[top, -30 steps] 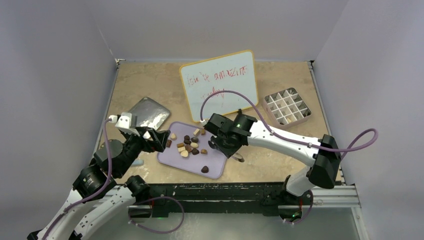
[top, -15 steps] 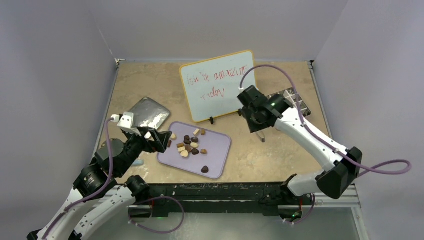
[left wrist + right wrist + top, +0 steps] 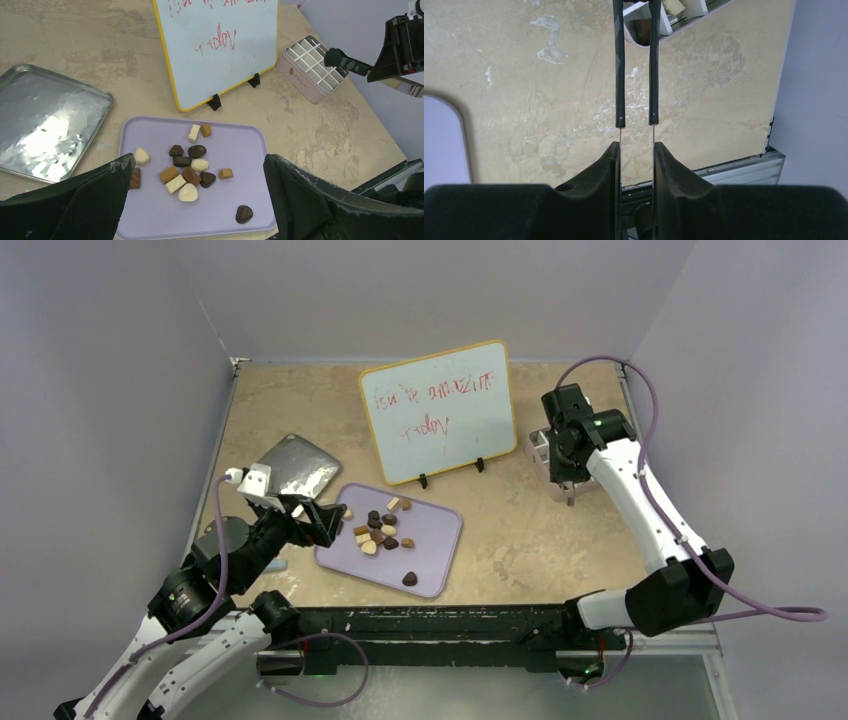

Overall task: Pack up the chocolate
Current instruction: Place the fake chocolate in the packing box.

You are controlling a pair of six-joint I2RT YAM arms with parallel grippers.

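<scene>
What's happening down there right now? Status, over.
Left gripper open above chocolate on tray. Right gripper shut on tongs, tips over box. Whiteboard stands behind tray.

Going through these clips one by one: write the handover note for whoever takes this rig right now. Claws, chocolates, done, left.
Left claw: open, over the lavender tray at its near left edge, holding nothing.
Right claw: shut on tweezers, tips at the pink gridded box; any piece in them is hidden.
Chocolates: about fifteen on the tray.
Done: a cream piece seems to sit in one box cell.
To do: move the tray's pieces into the box.
</scene>
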